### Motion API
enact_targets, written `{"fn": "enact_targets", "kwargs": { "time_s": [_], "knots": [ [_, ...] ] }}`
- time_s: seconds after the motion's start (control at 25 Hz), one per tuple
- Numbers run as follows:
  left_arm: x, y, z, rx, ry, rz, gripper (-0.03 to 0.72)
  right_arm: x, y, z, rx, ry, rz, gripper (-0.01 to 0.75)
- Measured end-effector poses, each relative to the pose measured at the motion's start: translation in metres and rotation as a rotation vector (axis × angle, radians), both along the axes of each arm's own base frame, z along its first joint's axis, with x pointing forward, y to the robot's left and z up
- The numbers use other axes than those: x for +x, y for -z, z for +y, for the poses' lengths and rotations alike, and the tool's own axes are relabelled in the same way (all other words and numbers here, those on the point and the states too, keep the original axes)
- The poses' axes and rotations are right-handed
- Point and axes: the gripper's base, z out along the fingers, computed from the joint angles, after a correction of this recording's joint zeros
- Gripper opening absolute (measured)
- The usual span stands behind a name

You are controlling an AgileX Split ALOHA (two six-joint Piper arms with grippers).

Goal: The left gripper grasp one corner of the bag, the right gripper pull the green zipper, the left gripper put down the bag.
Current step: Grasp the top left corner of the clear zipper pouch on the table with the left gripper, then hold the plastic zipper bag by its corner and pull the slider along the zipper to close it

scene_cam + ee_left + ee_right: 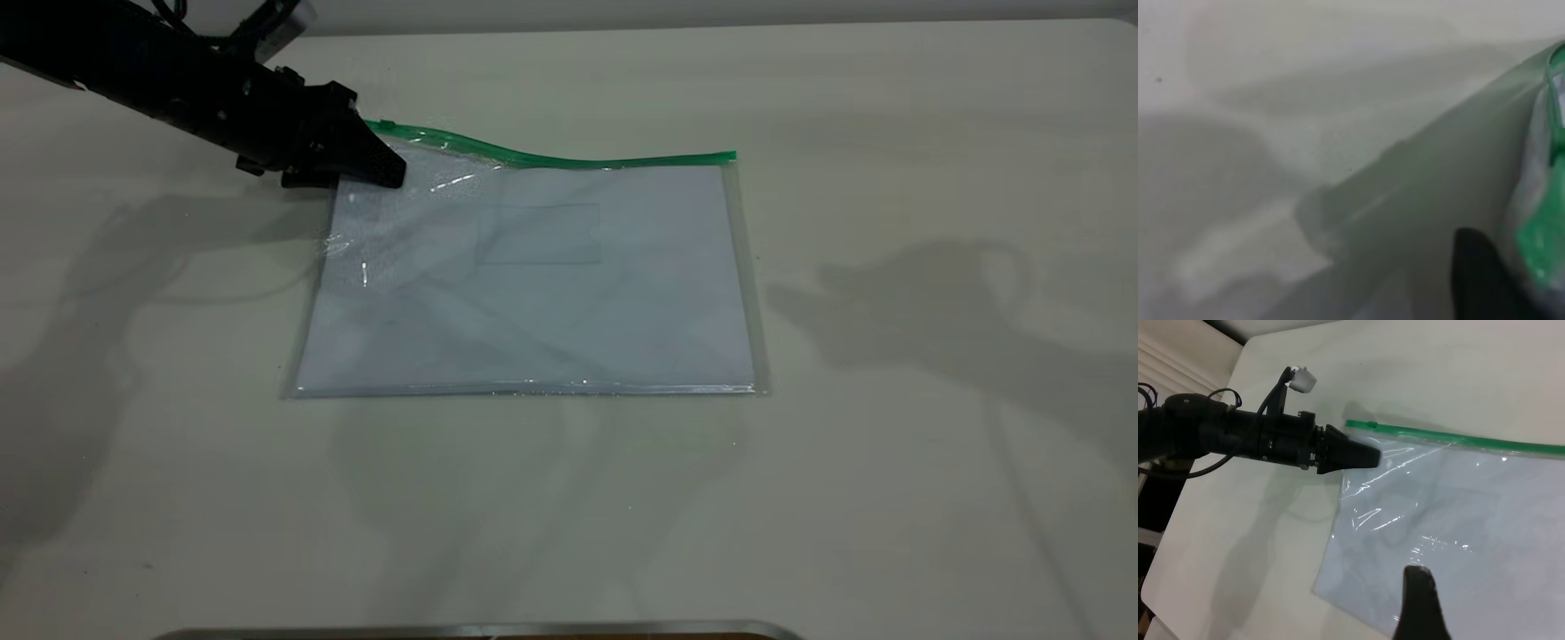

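The bag, a clear bluish-white pouch with a small card pocket, lies flat on the table, except that its far left corner is lifted. My left gripper is closing on that corner, right below the tip of the green zipper. The zipper's slider tab sits at that same left end. In the left wrist view the green zipper shows beside a black finger. My right gripper hangs above the bag, touching nothing, and is outside the exterior view.
The pale table stretches wide around the bag. The right arm's shadow falls on it to the right of the bag. A metal rim runs along the near edge. The table's left edge shows in the right wrist view.
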Motion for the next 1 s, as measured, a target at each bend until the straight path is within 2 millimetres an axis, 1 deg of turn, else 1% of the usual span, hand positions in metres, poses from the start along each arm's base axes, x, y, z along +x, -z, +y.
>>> {"fn": "enact_targets", "kwargs": {
  "time_s": [0.08,0.16,0.32,0.36,0.48,0.52,0.68,0.72,0.84,0.92,1.0],
  "knots": [
    [-0.001,-0.001,-0.002,-0.004,0.030,-0.015,0.124,0.006,0.003,0.000,-0.004,-0.006,-0.002,0.585],
    [-0.001,-0.006,-0.004,-0.002,0.079,-0.056,0.061,0.014,0.010,0.000,-0.009,-0.018,0.000,0.585],
    [0.001,-0.025,-0.017,0.015,0.194,-0.175,0.052,0.042,0.027,0.002,-0.011,-0.056,-0.012,0.585],
    [0.002,-0.030,-0.018,0.021,0.225,-0.209,0.052,0.051,0.029,0.003,-0.004,-0.074,-0.028,0.585],
    [0.001,-0.040,-0.025,0.019,0.317,-0.289,0.052,0.078,0.043,0.011,0.025,-0.136,-0.056,0.585],
    [-0.001,-0.042,-0.028,0.012,0.351,-0.309,0.052,0.088,0.043,0.016,0.028,-0.165,-0.084,0.585],
    [-0.007,-0.047,-0.040,-0.018,0.487,-0.387,0.052,0.121,0.062,0.043,0.013,-0.278,-0.155,0.585],
    [-0.008,-0.047,-0.044,-0.026,0.519,-0.404,0.052,0.125,0.073,0.054,0.007,-0.315,-0.153,0.585],
    [-0.012,-0.048,-0.056,-0.032,0.593,-0.452,0.052,0.140,0.086,0.082,-0.010,-0.397,-0.191,0.585],
    [-0.014,-0.048,-0.060,-0.032,0.627,-0.479,0.052,0.143,0.099,0.102,-0.017,-0.447,-0.199,0.585],
    [-0.014,-0.048,-0.063,-0.028,0.650,-0.501,0.052,0.146,0.107,0.117,-0.018,-0.481,-0.209,0.585]
  ]
}}
